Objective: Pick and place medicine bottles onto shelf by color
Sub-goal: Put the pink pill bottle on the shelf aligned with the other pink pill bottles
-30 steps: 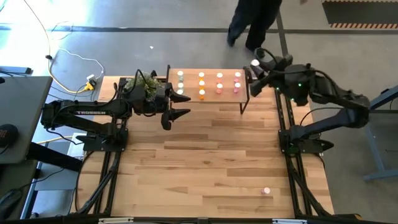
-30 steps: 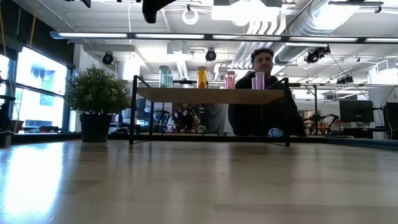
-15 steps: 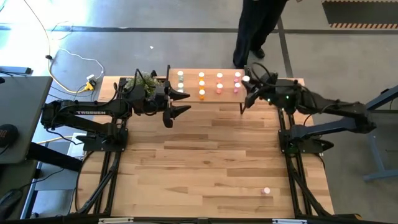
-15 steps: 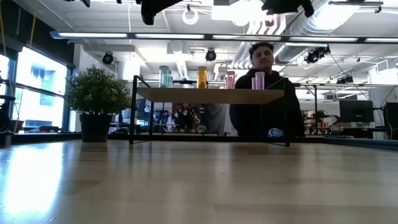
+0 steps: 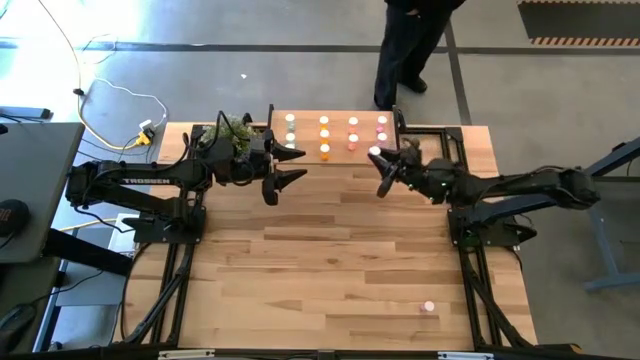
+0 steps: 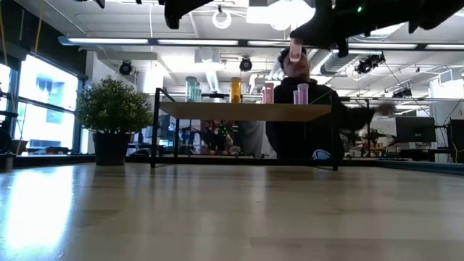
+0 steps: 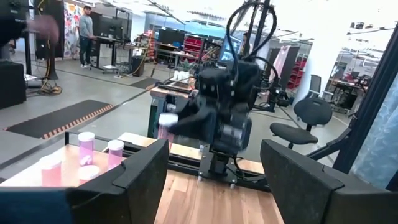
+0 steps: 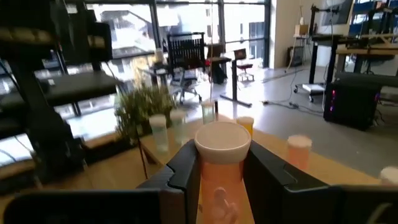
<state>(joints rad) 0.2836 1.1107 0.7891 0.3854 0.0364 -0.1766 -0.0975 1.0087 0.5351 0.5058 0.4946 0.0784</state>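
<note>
Wood slat table [image 5: 330,250] | shelf [image 5: 337,150] | person [image 5: 405,45], likely standing

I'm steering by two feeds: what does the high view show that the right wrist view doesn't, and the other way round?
Only the high view: a stray bottle near the table's front edge, and the left pincer open beside the shelf. Only the right wrist view: the right pincer shut on a white-capped pink bottle, seen close. Both: bottles standing on the shelf and the plant.
</note>
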